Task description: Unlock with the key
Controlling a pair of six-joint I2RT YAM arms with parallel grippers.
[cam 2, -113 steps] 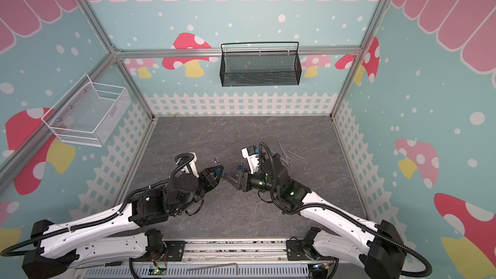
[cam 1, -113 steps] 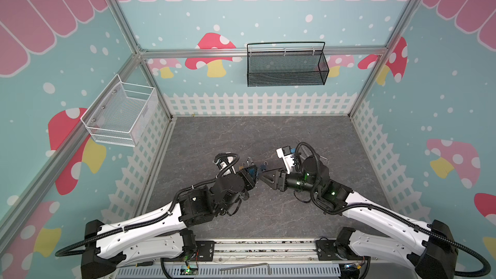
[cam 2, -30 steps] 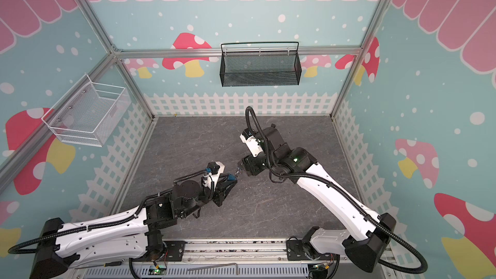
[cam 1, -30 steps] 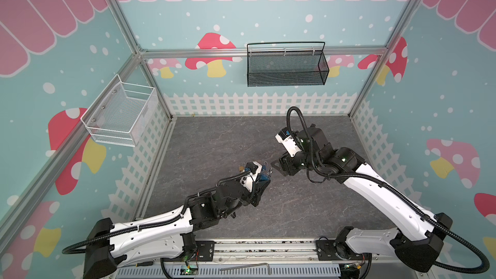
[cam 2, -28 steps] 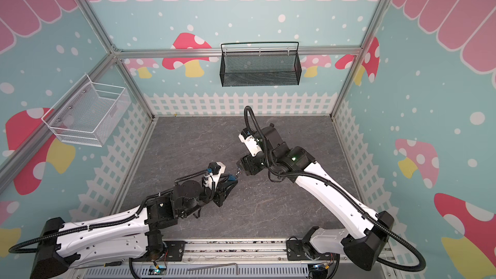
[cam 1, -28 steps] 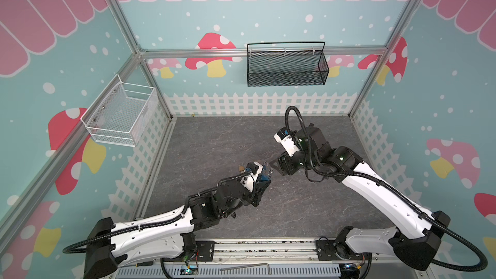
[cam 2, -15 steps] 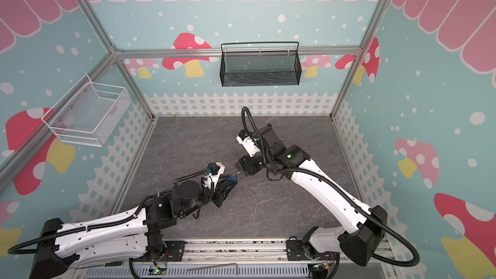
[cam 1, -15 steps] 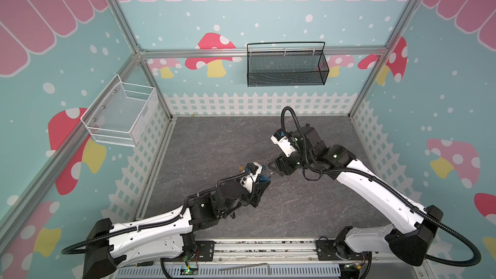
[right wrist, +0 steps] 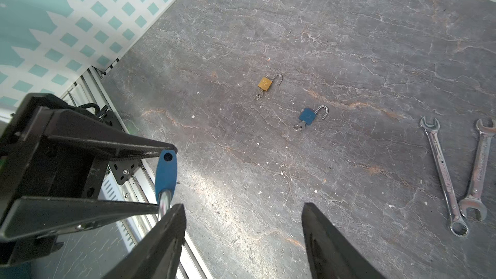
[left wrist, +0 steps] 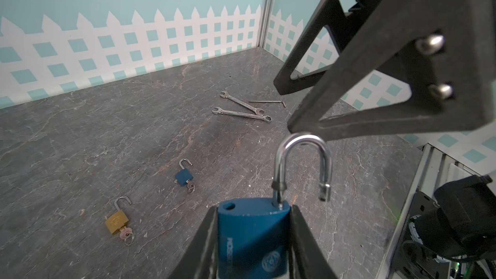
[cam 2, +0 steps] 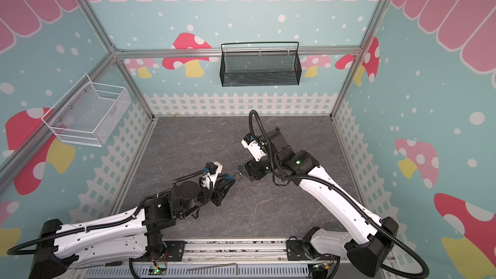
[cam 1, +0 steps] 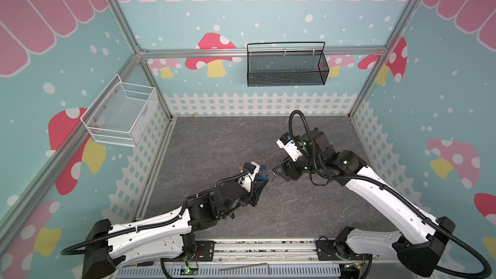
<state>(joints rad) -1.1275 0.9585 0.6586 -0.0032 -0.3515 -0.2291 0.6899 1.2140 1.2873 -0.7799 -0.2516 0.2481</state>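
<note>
Blue plastic covers the body of the padlock (left wrist: 249, 240), and the left end effector (left wrist: 254, 210) clamps this body by its two narrow edges, a little below the centre of the frame in both top views. We think this grip is chosen so that the steel shackle (left wrist: 303, 146) is left outside the fingers and points toward the other arm. One leg of the shackle sits in the body and the other leg hangs free beside its hole, so we judge that this lock is already unlocked. Its key we cannot see, because the underside of the body is hidden. The right end effector (right wrist: 241, 208) is spread wide and holds nothing. One of its fingers is just beside the top of the shackle, and we cannot tell if they touch. On the table (left wrist: 107, 130) lie a small blue padlock (left wrist: 184, 176) and a brass padlock (left wrist: 116, 220), both with open shackles and with keys (left wrist: 190, 187) in their bases, well apart from the held one. Probably they are finished and put aside. Two wrenches (left wrist: 241, 112) and a hex key (left wrist: 268, 101) lie farther away and seem to play no part
</note>
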